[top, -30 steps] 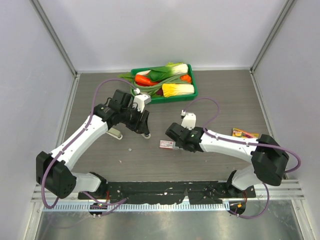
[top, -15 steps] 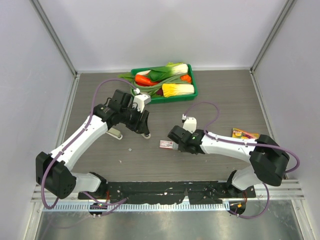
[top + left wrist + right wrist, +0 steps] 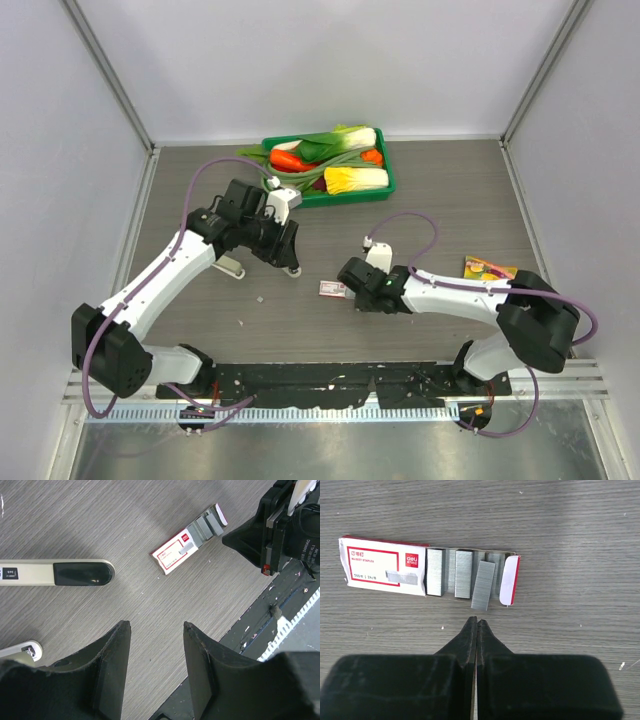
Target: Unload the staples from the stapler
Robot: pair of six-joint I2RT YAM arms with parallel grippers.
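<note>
The stapler (image 3: 55, 573) lies on the desk (image 3: 430, 200), left of the opened red-and-white box (image 3: 385, 567) that holds the staples (image 3: 484, 585), one strip of them askew. Unloading looks nearly done, and that strip probably needs a gentle nudge straight next. The right tool (image 3: 477, 622) is pinched shut and empty, just beside the box. The left tool (image 3: 156, 630) hovers half-open, holding nothing.
</note>
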